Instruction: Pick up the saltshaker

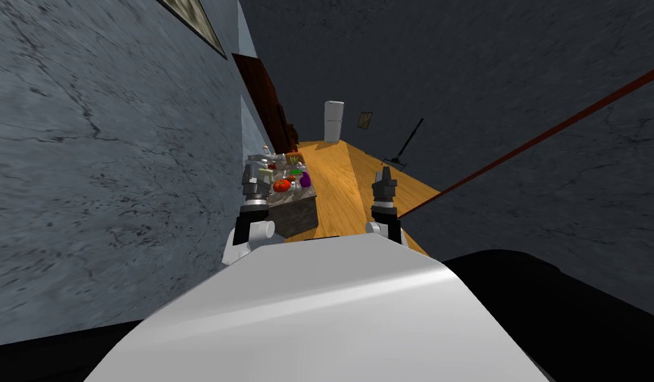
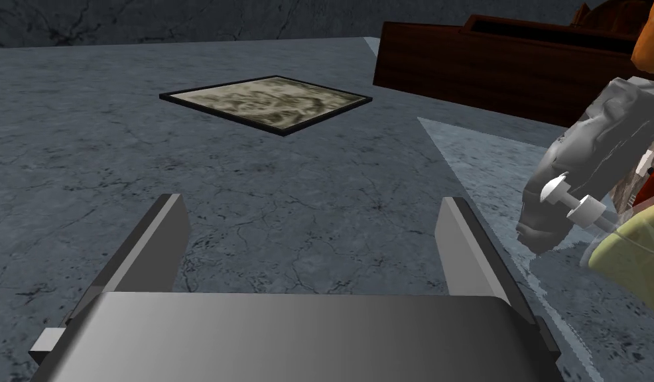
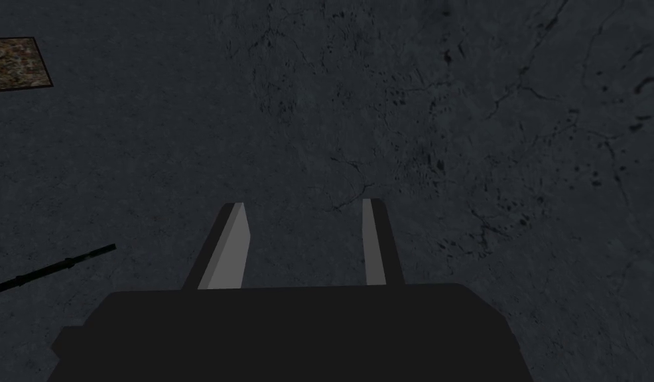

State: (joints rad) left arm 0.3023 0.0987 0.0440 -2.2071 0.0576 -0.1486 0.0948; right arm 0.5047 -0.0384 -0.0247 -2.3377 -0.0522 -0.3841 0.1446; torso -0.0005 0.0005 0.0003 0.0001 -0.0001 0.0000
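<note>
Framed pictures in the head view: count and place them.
2. One framed picture on the grey wall at my left; a smaller one on the far wall beside the white fridge. Others may be hidden.

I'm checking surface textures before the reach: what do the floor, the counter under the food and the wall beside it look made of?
Floor: wood, orange-brown planks with fine grain lines, smooth-looking. Counter: probably stone, mottled grey on its side, matte. Wall: grey with dark veins, marble or cracked plaster; the look leaves it open.
</note>
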